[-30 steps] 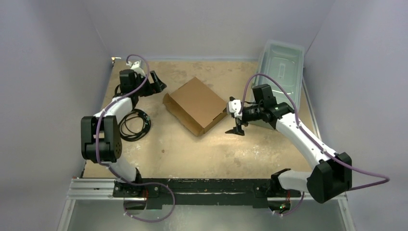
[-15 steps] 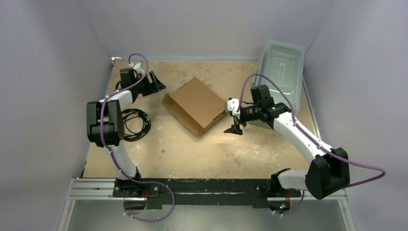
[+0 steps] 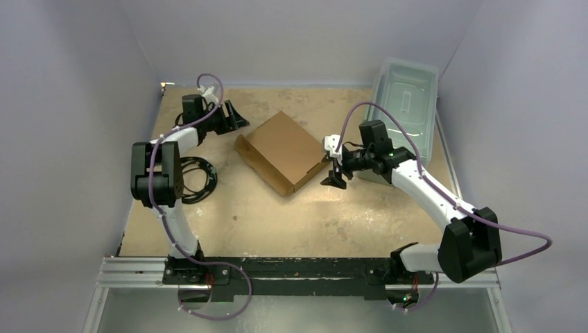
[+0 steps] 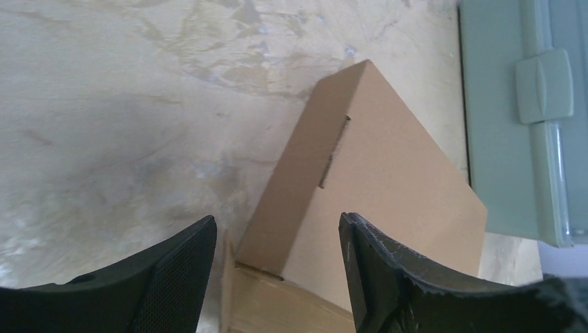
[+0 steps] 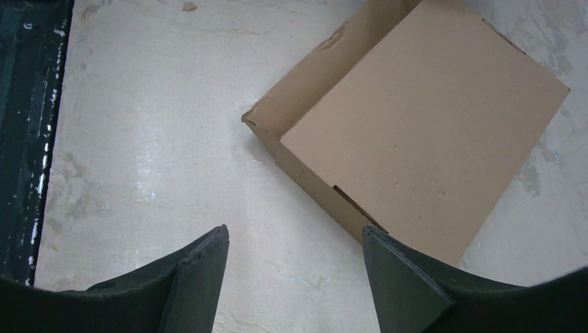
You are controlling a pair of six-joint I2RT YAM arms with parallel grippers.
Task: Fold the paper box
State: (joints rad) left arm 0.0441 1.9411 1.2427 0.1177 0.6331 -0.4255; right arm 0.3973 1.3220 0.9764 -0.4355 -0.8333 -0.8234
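Brown paper box (image 3: 284,151) unmoved; right claw (image 3: 334,178) has edged closer.

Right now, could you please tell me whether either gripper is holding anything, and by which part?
Nothing is held: the left gripper and the right gripper are both open, each apart from the brown cardboard box.

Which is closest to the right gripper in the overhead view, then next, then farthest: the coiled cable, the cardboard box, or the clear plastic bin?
From the right gripper:
1. Paper box, just to its left.
2. Clear plastic bin, behind it on the right.
3. Coiled cable, far across on the left side.
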